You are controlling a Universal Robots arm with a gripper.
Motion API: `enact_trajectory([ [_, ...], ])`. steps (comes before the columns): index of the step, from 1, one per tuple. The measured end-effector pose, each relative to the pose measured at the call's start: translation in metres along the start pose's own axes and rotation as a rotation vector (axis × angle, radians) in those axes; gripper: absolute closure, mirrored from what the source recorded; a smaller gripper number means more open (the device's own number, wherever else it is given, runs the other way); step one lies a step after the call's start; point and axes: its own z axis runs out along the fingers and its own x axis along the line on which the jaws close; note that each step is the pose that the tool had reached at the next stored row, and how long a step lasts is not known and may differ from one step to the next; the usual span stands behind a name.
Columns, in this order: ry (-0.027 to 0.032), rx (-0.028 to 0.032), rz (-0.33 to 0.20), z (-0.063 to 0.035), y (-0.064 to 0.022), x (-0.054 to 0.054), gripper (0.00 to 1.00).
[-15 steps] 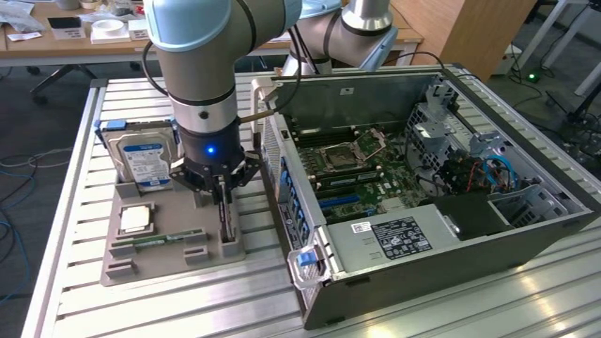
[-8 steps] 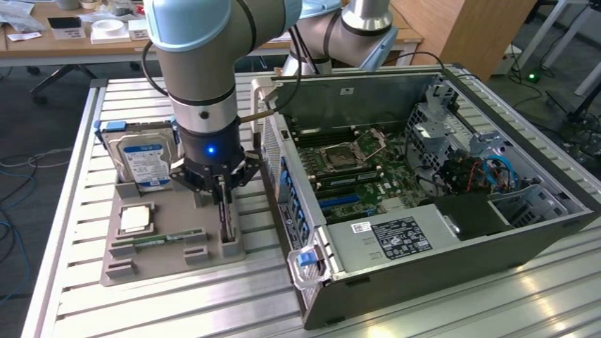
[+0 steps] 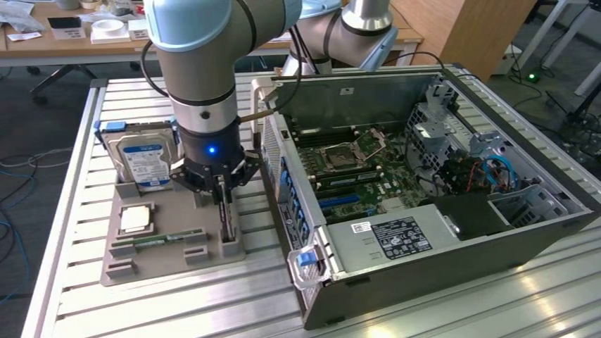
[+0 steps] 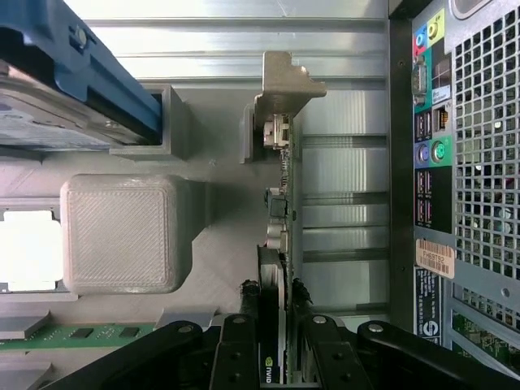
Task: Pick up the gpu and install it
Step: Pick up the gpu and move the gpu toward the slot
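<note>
The gripper [image 3: 222,199] [image 4: 276,291] stands over the grey holder tray [image 3: 169,262] on the counter [image 3: 141,310]. Its fingers [image 4: 251,294] are drawn in narrow, clamped on both faces of the gpu [image 3: 228,229] [image 4: 284,191]. The card stands on edge in its tray slot, between the hard drive [image 3: 146,163] and the open computer case [image 3: 423,176].

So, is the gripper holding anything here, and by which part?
The gpu, pinched between the fingers by its upper edge, away from its metal bracket; it stands in the grey holder.
</note>
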Motion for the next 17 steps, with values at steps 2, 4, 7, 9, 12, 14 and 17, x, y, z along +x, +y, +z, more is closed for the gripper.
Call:
enact_trajectory([
  [2,0.0000,-0.0002,0.000,-0.0003,0.0000,0.000,0.74],
  [4,0.0000,0.0000,0.000,-0.0022,0.0001,0.000,0.74],
  [7,0.0000,0.0000,0.000,-0.0061,0.0002,0.000,0.74],
  [9,0.0000,0.0000,0.000,-0.0098,0.0004,0.000,0.74],
  [12,0.0000,0.0000,0.000,-0.0179,0.0007,-0.001,0.74],
  [14,0.0000,0.0000,0.000,-0.0244,0.0009,-0.001,0.74],
  [17,-0.0001,0.0000,0.000,-0.0348,0.0013,-0.001,0.74],
])
